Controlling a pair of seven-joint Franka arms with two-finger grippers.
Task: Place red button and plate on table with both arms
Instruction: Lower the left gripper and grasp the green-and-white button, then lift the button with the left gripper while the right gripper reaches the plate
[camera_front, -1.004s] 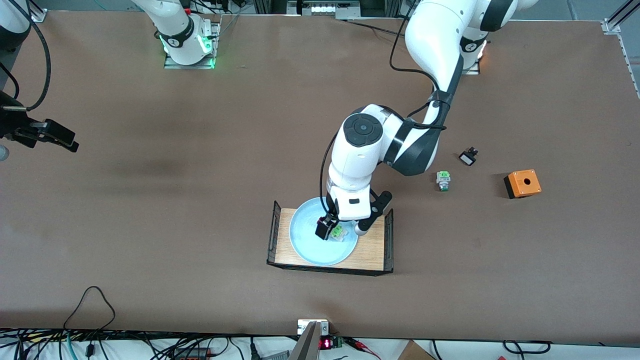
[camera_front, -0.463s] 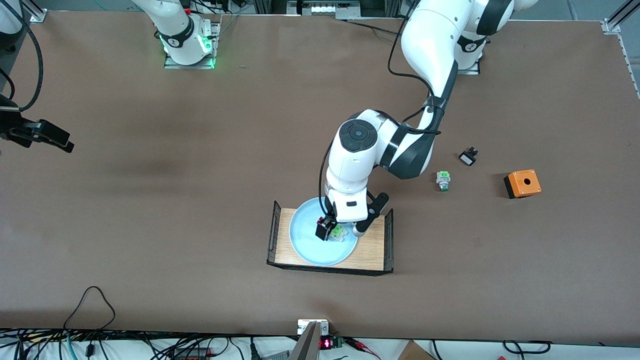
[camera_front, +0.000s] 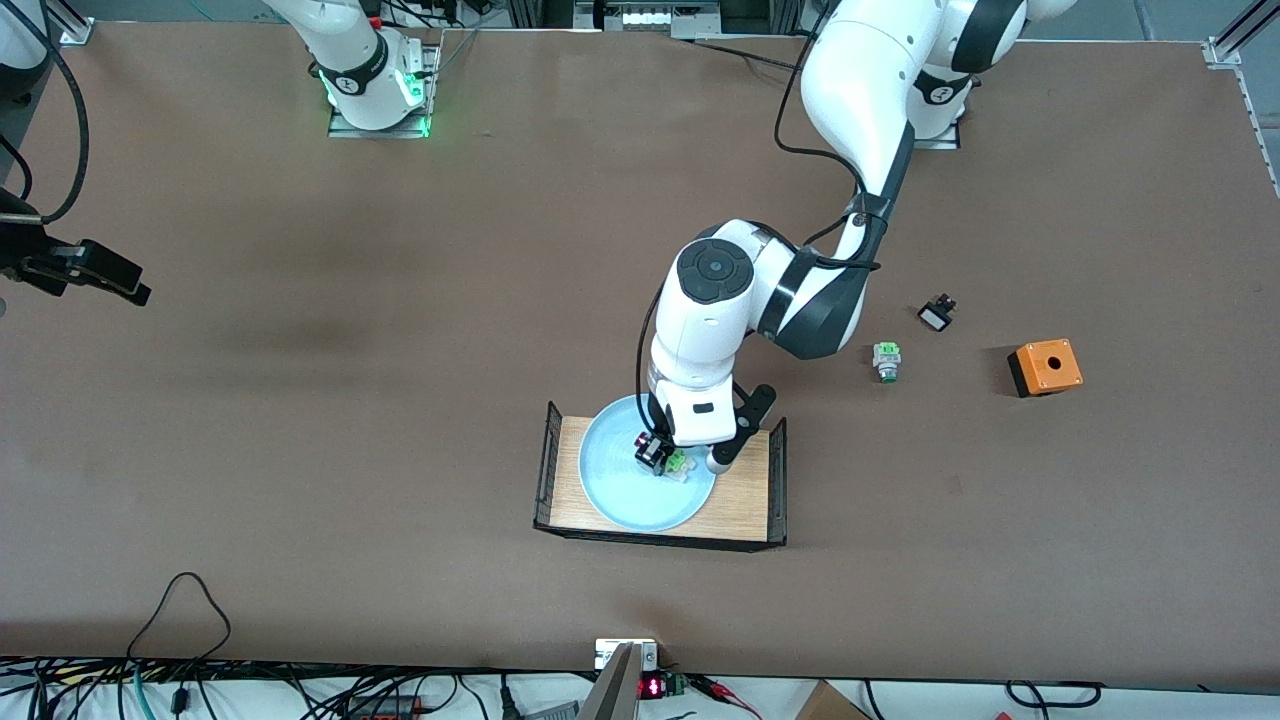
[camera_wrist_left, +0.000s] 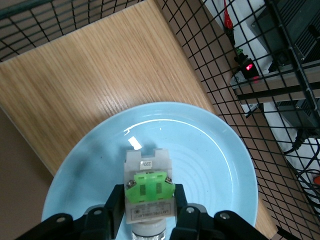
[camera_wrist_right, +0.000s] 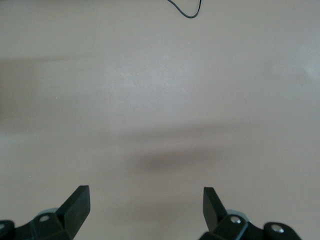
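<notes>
The pale blue plate (camera_front: 625, 495) lies on a small wooden tray (camera_front: 748, 497) on the brown table (camera_front: 350, 420). The red button (camera_front: 676, 463), with its green block and whitish body, lies in the plate. My left gripper (camera_front: 662, 458) is down in the plate. In the left wrist view the button (camera_wrist_left: 149, 187) sits between the fingers (camera_wrist_left: 116, 210), which press its whitish body on both sides above the plate (camera_wrist_left: 215, 150). My right gripper (camera_front: 125, 283) waits open over bare table at the right arm's end. The right wrist view shows it (camera_wrist_right: 147, 200) empty.
The tray (camera_wrist_left: 85, 75) has black mesh ends (camera_front: 547, 465). Toward the left arm's end lie a green-capped switch (camera_front: 886, 361), a small black-and-white part (camera_front: 937, 315) and an orange box (camera_front: 1045, 367). Cables run along the table's near edge.
My left gripper has sunk lower into the plate around the red button. My right gripper has hardly moved.
</notes>
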